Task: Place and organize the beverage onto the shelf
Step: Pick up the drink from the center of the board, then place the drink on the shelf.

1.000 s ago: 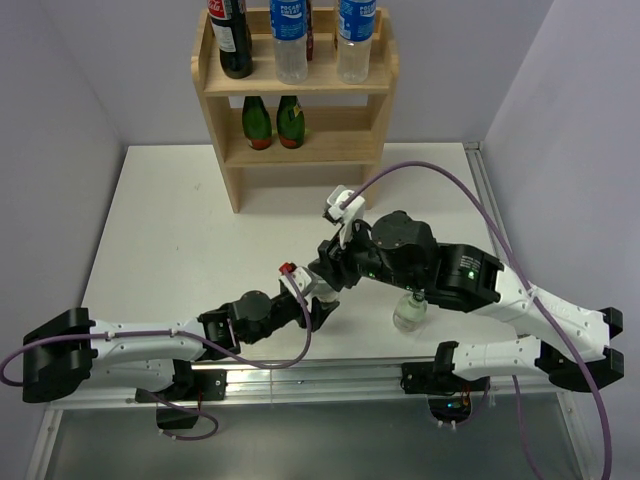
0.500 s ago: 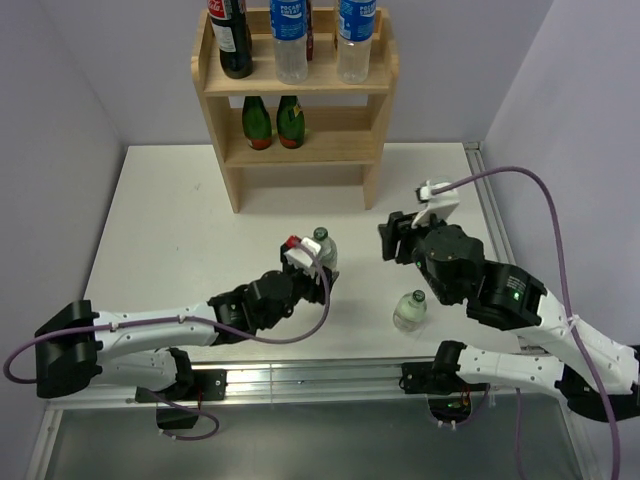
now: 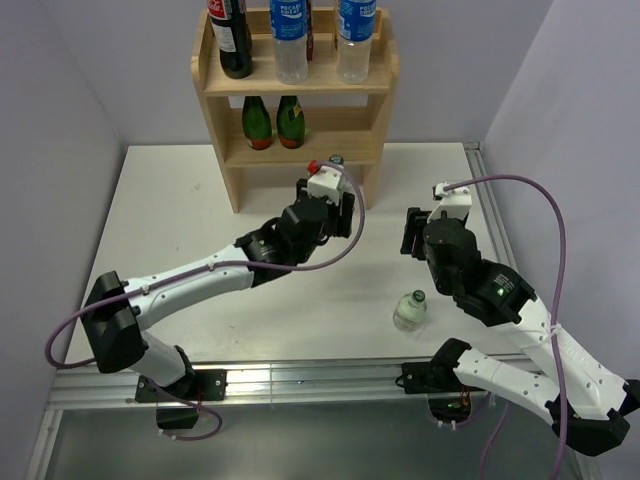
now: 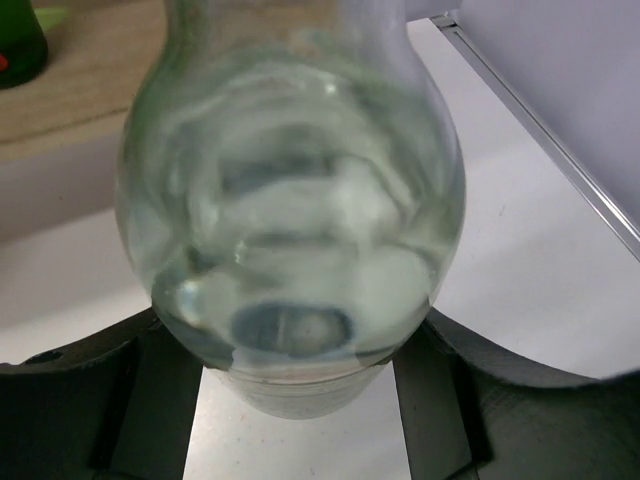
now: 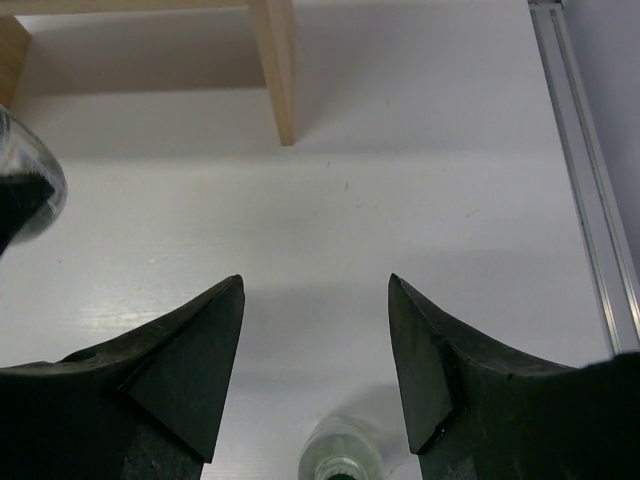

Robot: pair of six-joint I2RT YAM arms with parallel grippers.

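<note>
The left end effector (image 4: 295, 370) is clamped on the lower body of a clear bottle (image 4: 290, 180), carrying it neck-up just in front of the shelf (image 3: 215, 140). It sits right of the two green bottles (image 3: 273, 122) on the middle tier, likely aiming for the free space beside them. The right end effector (image 5: 315, 350) hangs empty with its fingers apart over the tabletop (image 3: 180, 230), just beyond a second clear bottle (image 3: 410, 312) standing near-right, probably the next pick.

Bright, even overhead light, soft shadows on table (image 3: 180, 220) — bottle (image 4: 290, 200) close-up blurry w/ glare
</note>
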